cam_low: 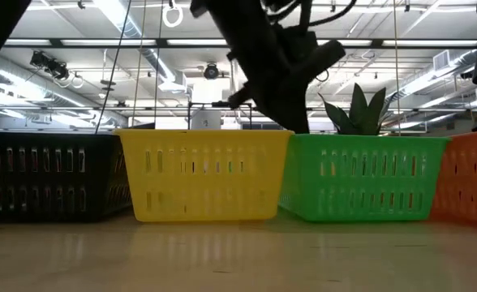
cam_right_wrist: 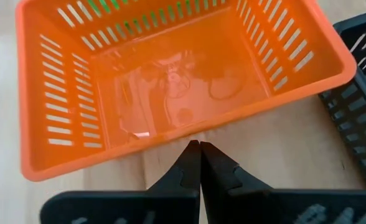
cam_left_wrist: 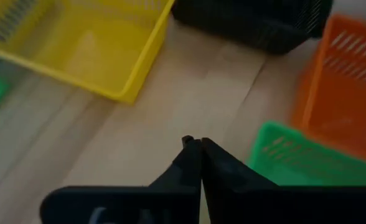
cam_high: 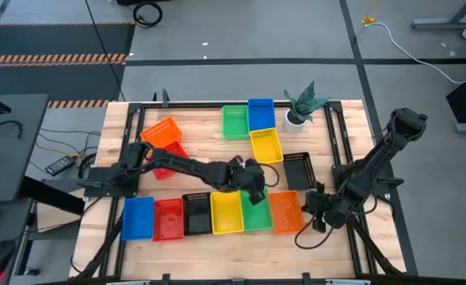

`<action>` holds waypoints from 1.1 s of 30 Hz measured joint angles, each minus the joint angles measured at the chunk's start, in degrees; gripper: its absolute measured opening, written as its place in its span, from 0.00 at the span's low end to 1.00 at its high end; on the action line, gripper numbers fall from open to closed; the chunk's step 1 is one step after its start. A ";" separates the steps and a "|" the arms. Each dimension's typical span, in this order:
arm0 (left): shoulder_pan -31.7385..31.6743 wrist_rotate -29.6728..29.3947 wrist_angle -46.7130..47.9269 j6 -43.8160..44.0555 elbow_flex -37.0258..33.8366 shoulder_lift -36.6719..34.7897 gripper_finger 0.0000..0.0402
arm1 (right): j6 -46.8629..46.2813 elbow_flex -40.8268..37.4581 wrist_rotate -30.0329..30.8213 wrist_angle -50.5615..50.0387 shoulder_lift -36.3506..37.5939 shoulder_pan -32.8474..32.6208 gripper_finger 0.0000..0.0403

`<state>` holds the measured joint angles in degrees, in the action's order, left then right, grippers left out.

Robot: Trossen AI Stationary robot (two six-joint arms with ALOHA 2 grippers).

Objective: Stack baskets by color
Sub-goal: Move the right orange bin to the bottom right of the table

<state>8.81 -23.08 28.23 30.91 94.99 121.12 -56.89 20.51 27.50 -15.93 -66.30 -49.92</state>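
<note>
Baskets (cam_high: 242,212): shallow rectangular plastic trays, slotted mesh walls.

Grey floor (cam_high: 241,36), hazard-striped mat (cam_high: 55,57), white cable (cam_high: 411,47), ceiling strip lights (cam_low: 129,20).

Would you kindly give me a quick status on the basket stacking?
Left end effector shut, empty, above front green basket. Right end effector shut, empty, beside front orange basket. Nothing blocking.

Overhead view, tabletop-level view, 2 close wrist views; shared orange basket (cam_right_wrist: 183,81).
</note>
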 joint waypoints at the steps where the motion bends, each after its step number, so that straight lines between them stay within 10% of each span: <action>1: -0.38 1.49 -1.66 0.04 -0.74 -0.03 0.01 | 0.01 0.00 0.09 -0.06 -0.22 0.01 0.01; 33: 3.99 6.90 -2.03 -1.88 0.94 1.26 0.03 | 0.45 0.00 1.17 1.75 -0.69 2.79 0.01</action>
<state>12.80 -16.18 26.20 29.02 95.93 122.38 -56.45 20.51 28.67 -14.17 -66.99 -47.13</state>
